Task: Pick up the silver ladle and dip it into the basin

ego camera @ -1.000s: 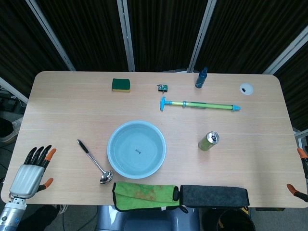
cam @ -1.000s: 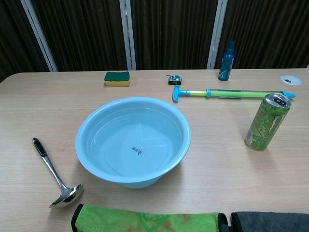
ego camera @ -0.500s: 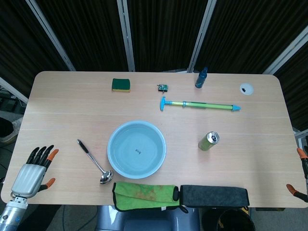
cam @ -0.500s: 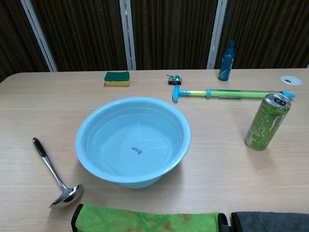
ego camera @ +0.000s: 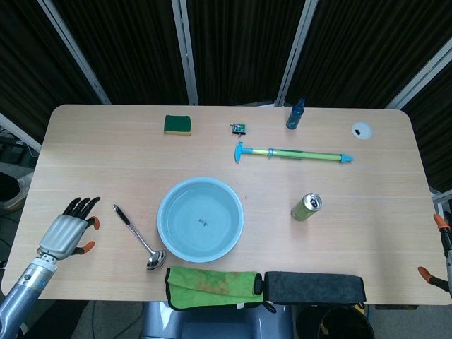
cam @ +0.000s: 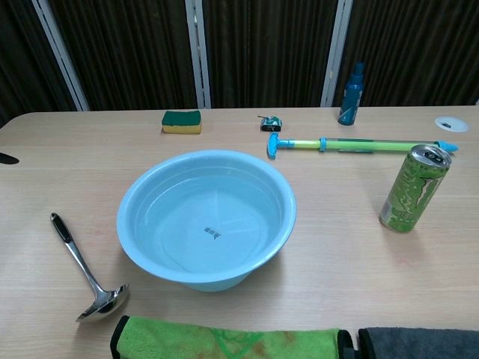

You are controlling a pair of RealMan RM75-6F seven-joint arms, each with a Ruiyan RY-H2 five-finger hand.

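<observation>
The silver ladle (ego camera: 138, 238) (cam: 84, 270) lies flat on the table left of the basin, black handle end pointing back-left, bowl near the front edge. The light blue basin (ego camera: 200, 219) (cam: 206, 218) holds water. My left hand (ego camera: 69, 228) hovers left of the ladle's handle with fingers spread and nothing in it; one dark fingertip (cam: 7, 158) shows at the chest view's left edge. Of my right hand (ego camera: 441, 253) only orange-tipped fingers show at the head view's right edge, off the table.
A green cloth (ego camera: 212, 287) and a dark cloth (ego camera: 314, 288) lie along the front edge. A green can (ego camera: 306, 207) stands right of the basin. Farther back are a water pump toy (ego camera: 293, 154), a sponge (ego camera: 178, 125), a blue bottle (ego camera: 294, 114) and a small toy (ego camera: 239, 128).
My left hand has moved forward and right over the table, nearer the ladle's handle, and now peeks into the chest view. The ladle and basin have not moved.
</observation>
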